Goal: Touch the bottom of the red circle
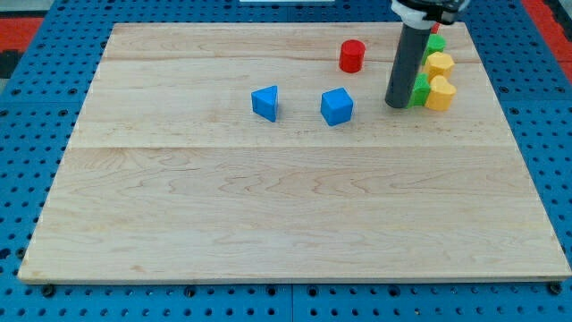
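Rod down — my tip sits right of the red circle, below its level. Green block half hidden behind it — shape unclear.

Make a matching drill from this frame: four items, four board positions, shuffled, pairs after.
Items:
1. red cylinder
2. blue triangular block
3. blue cube
4. my tip

Positions:
A. leftmost block in the view
B. touching or nearly touching a green block in the cluster at the view's right
C. nearest the view's top of the three loose blocks
D. below the red one, between the other blue block and the rod

Pairs: 1-C, 2-A, 3-D, 4-B
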Robot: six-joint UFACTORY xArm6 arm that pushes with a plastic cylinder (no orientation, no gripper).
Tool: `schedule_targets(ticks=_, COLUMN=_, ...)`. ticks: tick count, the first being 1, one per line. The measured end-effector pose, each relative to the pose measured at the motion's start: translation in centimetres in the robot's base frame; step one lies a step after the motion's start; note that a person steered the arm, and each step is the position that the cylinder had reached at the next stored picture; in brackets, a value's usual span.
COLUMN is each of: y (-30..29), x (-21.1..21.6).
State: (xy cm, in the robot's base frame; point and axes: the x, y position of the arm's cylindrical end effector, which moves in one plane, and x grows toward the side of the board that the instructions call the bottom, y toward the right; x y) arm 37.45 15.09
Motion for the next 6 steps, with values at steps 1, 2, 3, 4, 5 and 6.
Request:
schedule_targets(ticks=1, y=-2.7, x=-1.2)
schedule_targets(ticks=2, y=-4.6, x=-4.5)
schedule_targets(ticks=3, y=-3.9, x=-8.1)
schedule_targets(ticks=4, y=-0.6, x=-9.3)
schedule_targets(ticks=5, y=1.9, x=-8.8)
schedule_targets(ticks=6, y=3.3, x=-8.1)
